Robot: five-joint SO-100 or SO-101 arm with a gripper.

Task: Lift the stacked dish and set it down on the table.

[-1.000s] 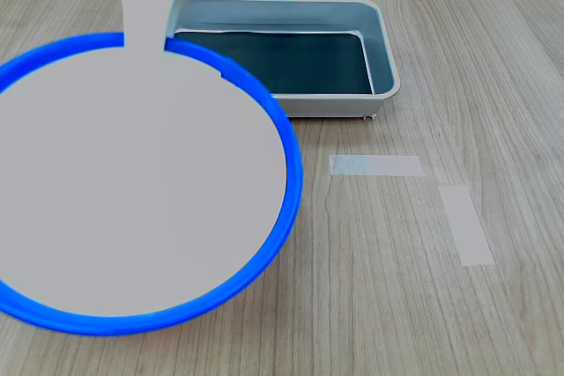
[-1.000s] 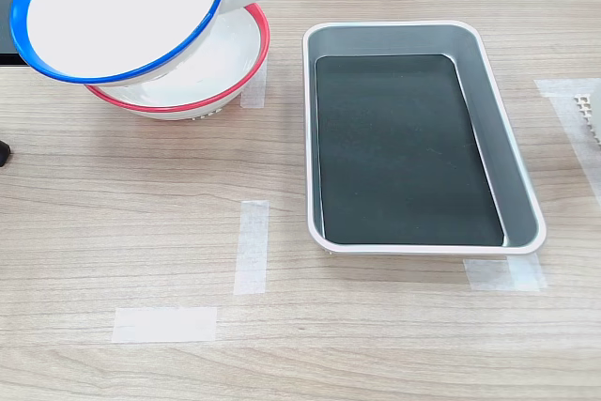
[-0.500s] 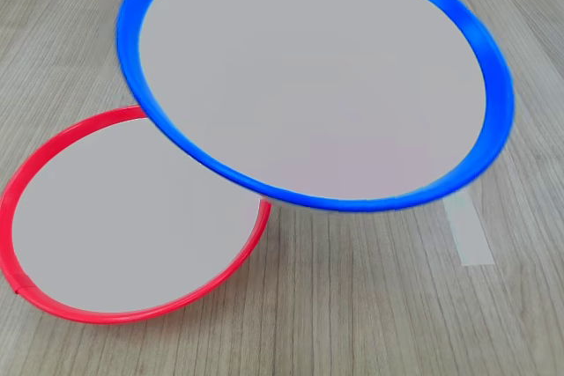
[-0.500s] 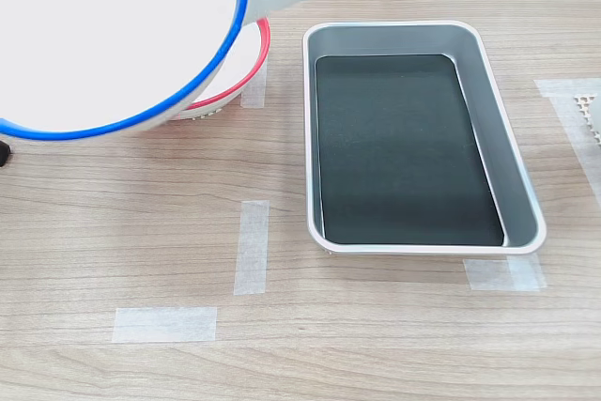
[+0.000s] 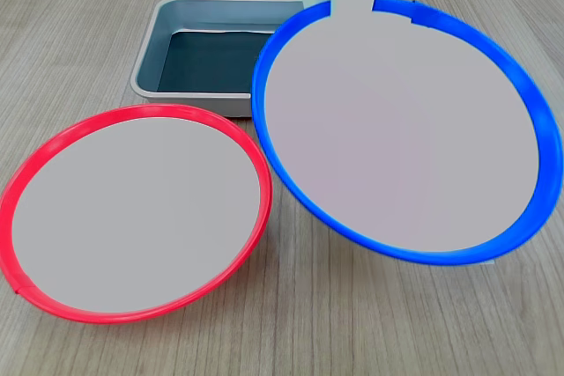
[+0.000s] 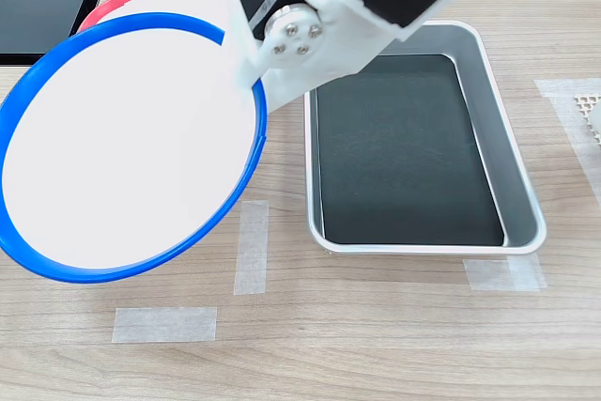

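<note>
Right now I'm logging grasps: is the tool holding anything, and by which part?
The blue dish, gripped at its rim by the tool, on the second exterior view's left side.

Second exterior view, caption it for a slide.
White gripper carries blue-rimmed round dish above wood-grain table, beside grey metal tray.

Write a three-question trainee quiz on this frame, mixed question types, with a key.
1. True or false: the blue-rimmed dish lies flat on the table.
2. Which dish rests on the table: A red-rimmed, B blue-rimmed?
3. Fill in: in the second exterior view, the grey tray sits to the blue-rimmed dish's ____.

Key: 1 false, the claw holds it tilted in the air by its rim. 2 A, the red-rimmed dish. 3 right.
</note>
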